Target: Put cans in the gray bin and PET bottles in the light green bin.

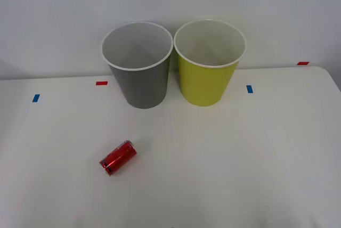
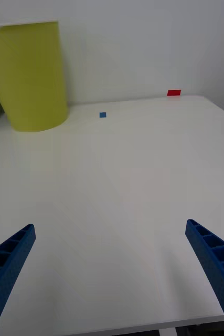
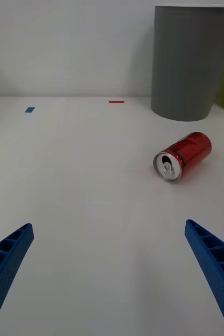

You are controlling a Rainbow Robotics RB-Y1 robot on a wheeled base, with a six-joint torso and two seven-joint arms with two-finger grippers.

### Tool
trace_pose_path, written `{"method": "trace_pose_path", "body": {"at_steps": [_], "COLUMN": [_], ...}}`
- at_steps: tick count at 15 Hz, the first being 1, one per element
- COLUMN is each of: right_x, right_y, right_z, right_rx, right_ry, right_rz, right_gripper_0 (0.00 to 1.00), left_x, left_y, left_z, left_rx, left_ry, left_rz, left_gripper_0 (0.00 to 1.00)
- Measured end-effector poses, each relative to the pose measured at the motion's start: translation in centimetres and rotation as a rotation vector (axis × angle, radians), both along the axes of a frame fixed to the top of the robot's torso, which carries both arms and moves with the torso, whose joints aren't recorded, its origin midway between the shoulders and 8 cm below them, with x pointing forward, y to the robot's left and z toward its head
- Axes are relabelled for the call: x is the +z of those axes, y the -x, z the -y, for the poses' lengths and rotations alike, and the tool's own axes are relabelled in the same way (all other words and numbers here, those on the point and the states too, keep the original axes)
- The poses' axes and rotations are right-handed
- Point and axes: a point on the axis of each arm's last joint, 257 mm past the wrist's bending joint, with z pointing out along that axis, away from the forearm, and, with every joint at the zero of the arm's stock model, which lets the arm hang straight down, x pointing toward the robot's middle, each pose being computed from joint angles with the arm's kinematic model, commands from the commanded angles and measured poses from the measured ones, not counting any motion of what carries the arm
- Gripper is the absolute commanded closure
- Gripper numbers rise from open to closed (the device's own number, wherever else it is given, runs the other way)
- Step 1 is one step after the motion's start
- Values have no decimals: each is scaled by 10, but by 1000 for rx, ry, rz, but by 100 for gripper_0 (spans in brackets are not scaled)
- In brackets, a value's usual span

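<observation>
White wall stands behind a white table (image 1: 256, 153) that carries 2 tall bins and 1 small can. Some small red and blue tape marks (image 1: 102, 83) lie on the table near the bins.

The gray bin (image 1: 141, 84) stands at the back, on the robot's left, and the light green bin (image 1: 206, 81) stands just beside it on the right; I cannot tell if their rims touch. Both look empty inside. The red can (image 1: 118, 157) lies on its side in front of the gray bin, well apart from it, with 1 silver end turned toward the robot. No bottle is on the table.

The left gripper (image 3: 112, 278) hovers low over the table with its jaws wide open and holding nothing; the can lies ahead of it, off to one side. The right gripper (image 2: 112, 278) is also wide open and empty, over bare table, with the light green bin far ahead.

I judge the task is not yet begun. The can is round and shiny, so it may roll away if 1 jaw touches it first. The bins stand so close that a careless release may drop the can into the wrong one, or an arm may knock a bin over.
</observation>
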Motion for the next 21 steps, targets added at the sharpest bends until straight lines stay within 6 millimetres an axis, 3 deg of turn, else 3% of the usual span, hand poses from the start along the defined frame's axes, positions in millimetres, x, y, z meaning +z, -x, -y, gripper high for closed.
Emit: {"method": "trace_pose_path", "body": {"at_steps": [7,12,16,21], "right_x": [0,0,0,0], "right_y": [0,0,0,0], "right_z": [0,0,0,0], "right_rx": [0,0,0,0], "right_ry": [0,0,0,0], "right_rz": [0,0,0,0], "right_gripper_0": [0,0,0,0], "left_x": [9,1,-1,8], "left_y": [-5,-50,-89,-125], "left_z": [-2,-4,11,25], "left_rx": [-120,-305,-456,-474], "left_ry": [-63,-165,-228,-286], "left_rz": [6,-54,-117,-166], "left_gripper_0": [0,0,0,0]}}
